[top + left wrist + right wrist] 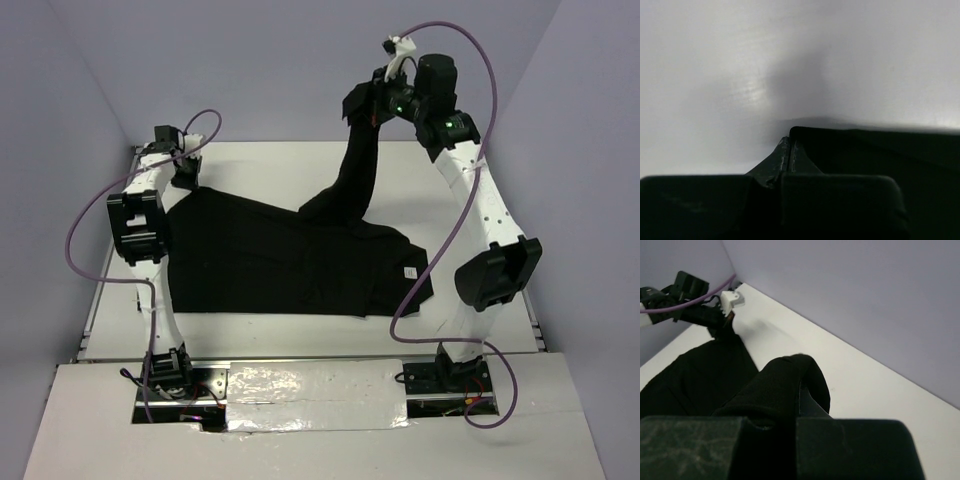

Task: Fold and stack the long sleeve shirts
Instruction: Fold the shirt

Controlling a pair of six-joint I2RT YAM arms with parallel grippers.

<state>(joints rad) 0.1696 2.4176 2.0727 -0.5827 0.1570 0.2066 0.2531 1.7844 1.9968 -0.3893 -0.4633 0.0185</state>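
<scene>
Our right gripper (362, 105), jaws clamped on a sleeve (358, 170), holds it high over the table's far side. Our left gripper (186, 172) is pinched closed on the far-left corner of the black shirt (270, 265), whose body lies flat on the white table (270, 165).

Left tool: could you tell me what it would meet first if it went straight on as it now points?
The left tool is shut on the black shirt edge, so fabric comes first. Past that, its wrist view shows only bare white table, probably met next; depth is unclear.
</scene>
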